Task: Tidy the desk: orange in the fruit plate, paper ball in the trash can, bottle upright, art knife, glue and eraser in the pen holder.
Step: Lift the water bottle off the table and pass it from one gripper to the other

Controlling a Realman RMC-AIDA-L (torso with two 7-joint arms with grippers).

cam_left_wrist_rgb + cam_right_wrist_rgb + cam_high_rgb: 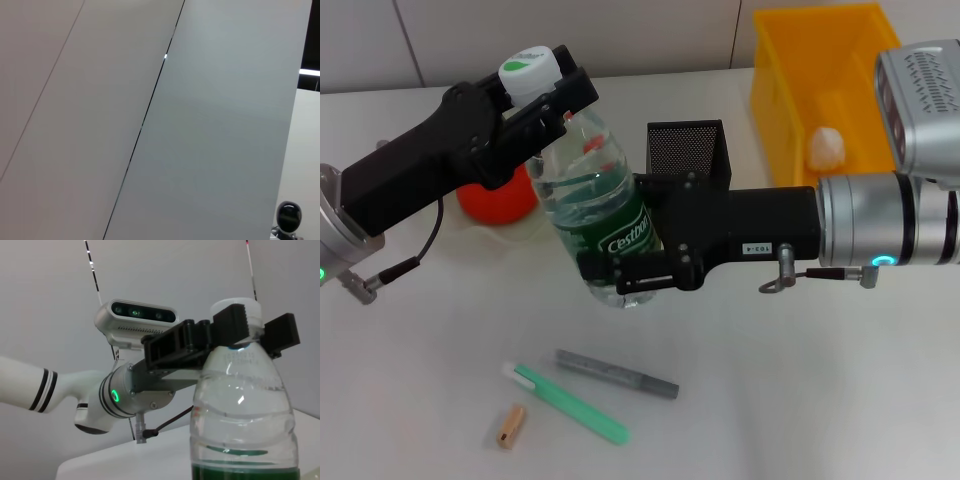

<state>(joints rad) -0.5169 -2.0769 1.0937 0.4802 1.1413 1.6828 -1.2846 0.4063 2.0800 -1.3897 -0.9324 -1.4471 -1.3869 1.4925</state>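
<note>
Step in hand: passing the bottle (595, 205) from the right gripper to the left. The left arm holds it above the desk (800, 400), in front of the pen holder (688, 150). The right gripper (625, 270) is open around the lower body at the green label. The left gripper (535, 85) is clamped on the neck below the white cap. The bottle tilts slightly, cap toward the left arm.

Next move, by judgement: bring the base level onto the desk, then release the left gripper.

The bottle is clear ribbed plastic, apparently holding water.
</note>
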